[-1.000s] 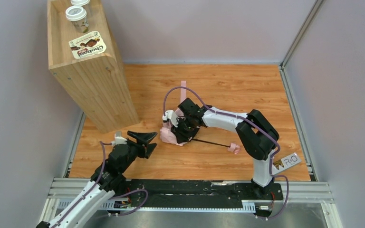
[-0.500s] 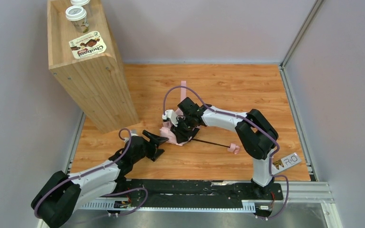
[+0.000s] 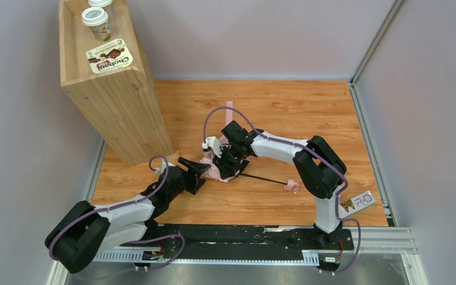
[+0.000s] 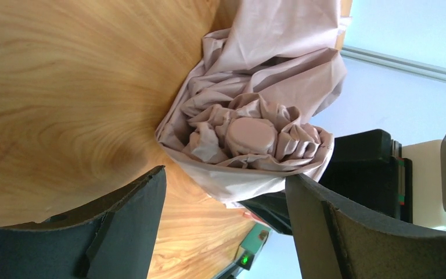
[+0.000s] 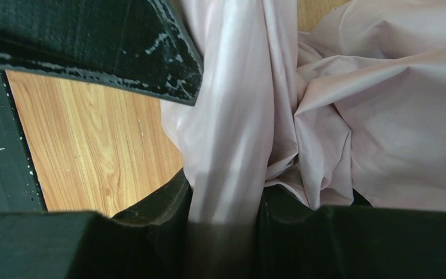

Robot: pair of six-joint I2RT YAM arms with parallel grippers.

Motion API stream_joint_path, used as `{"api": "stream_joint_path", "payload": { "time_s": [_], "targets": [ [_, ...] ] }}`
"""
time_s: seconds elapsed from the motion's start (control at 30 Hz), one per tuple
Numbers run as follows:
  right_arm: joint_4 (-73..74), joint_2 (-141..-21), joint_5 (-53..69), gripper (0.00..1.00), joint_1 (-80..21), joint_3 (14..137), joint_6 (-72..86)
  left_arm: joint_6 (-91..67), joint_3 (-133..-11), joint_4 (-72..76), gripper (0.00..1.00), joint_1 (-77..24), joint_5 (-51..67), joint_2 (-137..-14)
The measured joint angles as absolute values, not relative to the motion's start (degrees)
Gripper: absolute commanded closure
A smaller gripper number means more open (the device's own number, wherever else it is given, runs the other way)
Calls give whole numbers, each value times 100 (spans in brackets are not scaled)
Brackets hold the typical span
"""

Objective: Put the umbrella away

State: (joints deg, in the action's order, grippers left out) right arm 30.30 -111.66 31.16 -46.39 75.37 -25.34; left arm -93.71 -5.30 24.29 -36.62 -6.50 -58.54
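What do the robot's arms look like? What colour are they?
The left arm and right arm have white tube parts joined by chunky black joints. A thin purple cable loops along each one. Each ends in a black tool, left and right, with two flat wedge-shaped fingers.

The wood-grain table [image 3: 285, 107] carries the umbrella [image 3: 215, 171] close to its middle, a shade toward 8 o'clock. It lies as a crumpled pale pink bundle, and its thin dark shaft [image 3: 264, 178] runs flat toward 4 o'clock to a small pink end [image 3: 292, 186]. A pink strap [image 3: 229, 110] shows at 12 o'clock from the bundle. A tall wooden box [image 3: 122, 113] stands at 10 o'clock, and a small white card [image 3: 361, 200] lies near the 4 o'clock corner.
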Motion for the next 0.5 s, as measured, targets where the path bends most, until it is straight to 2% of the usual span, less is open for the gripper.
{"api": "stream_joint_path", "payload": {
  "time_s": [0.33, 0.5],
  "targets": [
    [3210, -11231, 3157, 100, -4619, 7677, -2539, -9231, -591, 3548, 18, -3677, -764, -6497],
    [3229, -11242, 3155, 100, -4619, 7690, -2541, -9321, -602, 3511, 18, -3686, -773, -6512]
  ]
}}
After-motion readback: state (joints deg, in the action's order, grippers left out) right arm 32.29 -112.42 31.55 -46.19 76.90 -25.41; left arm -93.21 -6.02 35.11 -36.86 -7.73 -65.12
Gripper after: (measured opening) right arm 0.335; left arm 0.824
